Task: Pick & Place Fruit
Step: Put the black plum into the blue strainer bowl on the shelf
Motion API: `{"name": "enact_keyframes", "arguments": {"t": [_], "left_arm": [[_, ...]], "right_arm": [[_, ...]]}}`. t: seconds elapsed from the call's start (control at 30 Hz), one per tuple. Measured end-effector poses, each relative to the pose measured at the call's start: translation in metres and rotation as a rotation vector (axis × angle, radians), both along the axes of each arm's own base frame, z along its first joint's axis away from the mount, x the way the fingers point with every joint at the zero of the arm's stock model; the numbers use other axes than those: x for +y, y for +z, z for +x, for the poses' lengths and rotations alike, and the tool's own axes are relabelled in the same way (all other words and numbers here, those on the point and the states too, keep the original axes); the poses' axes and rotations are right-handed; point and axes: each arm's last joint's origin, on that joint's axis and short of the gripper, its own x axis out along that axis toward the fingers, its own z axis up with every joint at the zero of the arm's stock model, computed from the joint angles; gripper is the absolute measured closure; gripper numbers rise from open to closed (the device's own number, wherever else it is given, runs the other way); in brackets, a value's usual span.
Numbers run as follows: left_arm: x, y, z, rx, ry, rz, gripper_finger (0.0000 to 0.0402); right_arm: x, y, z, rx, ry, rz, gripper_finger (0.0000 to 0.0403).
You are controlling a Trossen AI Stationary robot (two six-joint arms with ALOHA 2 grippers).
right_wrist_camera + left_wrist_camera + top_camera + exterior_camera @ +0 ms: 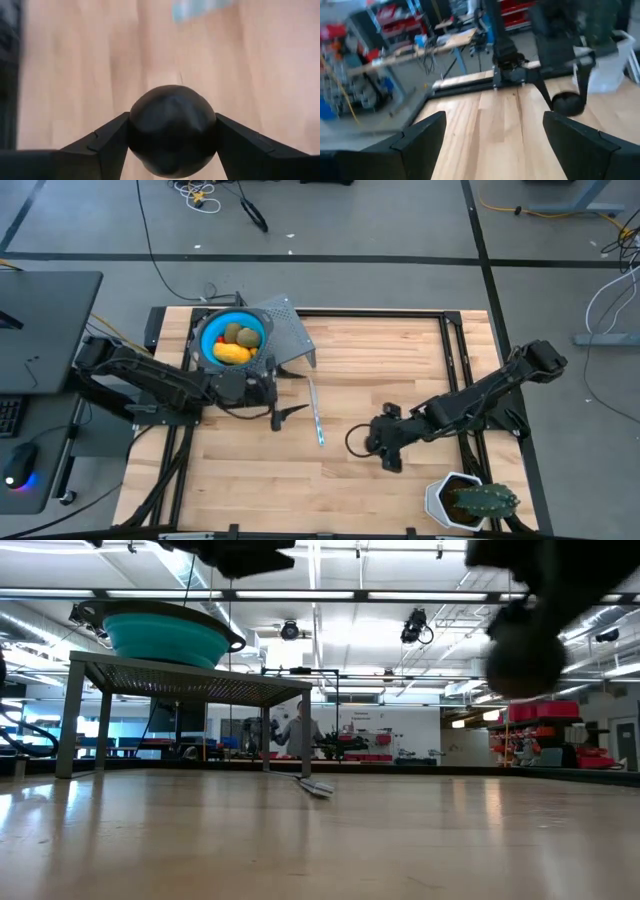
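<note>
— Above the wooden surface [400, 350], right of centre, what does the right end effector [172, 132] carry?
— It is clenched on the black ball [172, 130], which sits between its two fingers, clear of the wood.
— And the left end effector [492, 135]?
— Its fingers are spread wide with nothing between them, near the raised rack [290, 335].
— Where is the remaining fruit?
— The yellow oblong [232, 353] and two kiwi-like ovals [240, 334] lie in the blue bowl [212, 332] on that rack.

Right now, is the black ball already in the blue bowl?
No, the right gripper holds the black ball between its fingers above the table.
</note>
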Motion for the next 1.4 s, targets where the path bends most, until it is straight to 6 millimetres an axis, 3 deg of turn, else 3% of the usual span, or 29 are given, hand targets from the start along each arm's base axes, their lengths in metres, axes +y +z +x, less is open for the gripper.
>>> {"name": "enact_keyframes", "arguments": {"t": [0.23,0.43,0.67,0.87,1.4], "left_arm": [[-0.02,0.0,-0.005,0.038,-0.114,0.291,0.0064],[-0.036,0.0,-0.01,0.068,-0.174,0.595,0.0043],[-0.052,-0.008,-0.007,0.153,-0.069,0.902,0.002],[-0.057,-0.01,-0.003,0.118,-0.066,0.93,0.0008],[-0.051,-0.009,0.0,0.123,-0.051,0.942,0.0008]], "right_arm": [[-0.006,0.029,0.021,-0.365,-0.072,-0.11,0.014],[-0.02,0.051,0.043,-0.626,-0.142,-0.088,0.014],[-0.023,0.058,0.069,-0.923,-0.114,-0.049,0.014],[-0.024,0.039,0.086,-0.946,-0.076,-0.104,0.014],[-0.042,0.024,0.112,-1.126,-0.068,-0.048,0.014]]}}
